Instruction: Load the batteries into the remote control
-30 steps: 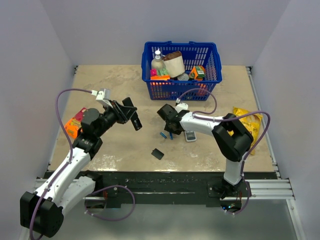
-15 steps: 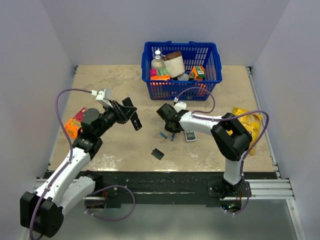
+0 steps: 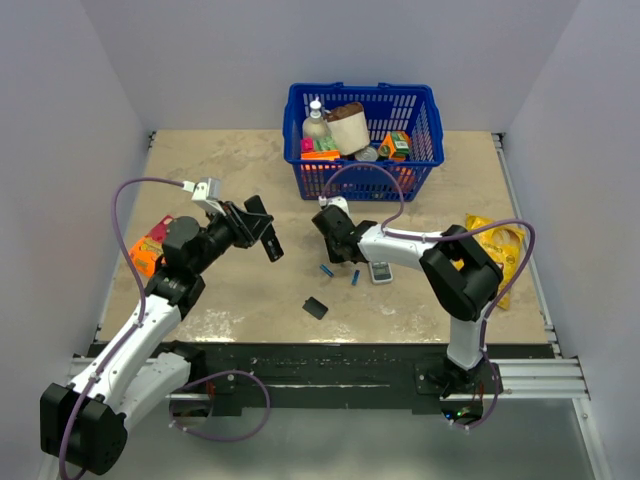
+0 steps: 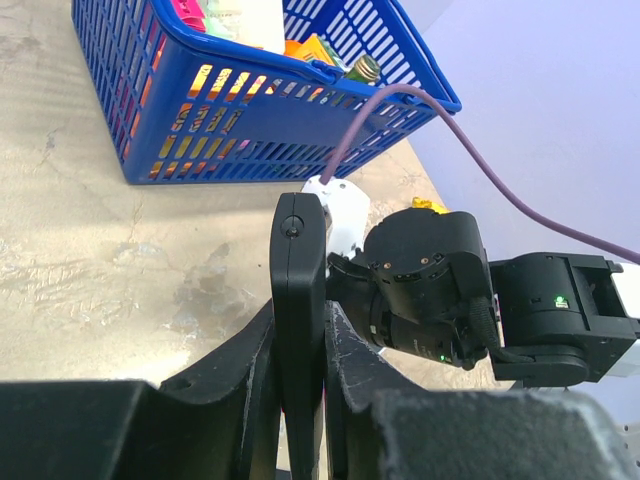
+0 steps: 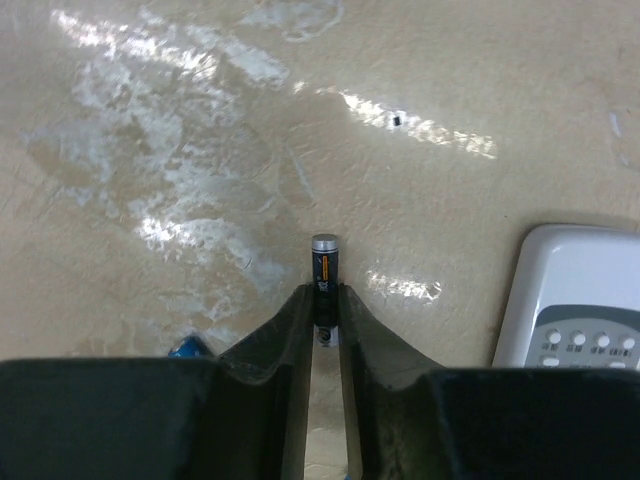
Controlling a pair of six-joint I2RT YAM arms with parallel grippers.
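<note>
The black remote control stands on edge between the fingers of my left gripper, which is shut on it. In the top view this gripper holds the remote above the table's left half. My right gripper is shut on a slim dark battery, whose metal end sticks out past the fingertips. In the top view the right gripper sits below the basket. Two blue batteries lie on the table beside it. The small black back cover lies nearer the front edge.
A blue basket full of items stands at the back. A white-grey remote lies just right of the right gripper. A yellow bag lies at the right edge and an orange packet at the left.
My right gripper has shut on a battery and drawn back a little toward the basket, and the right one of the two batteries on the table has shifted a little right and toward the front. The left arm and remote have not moved.
</note>
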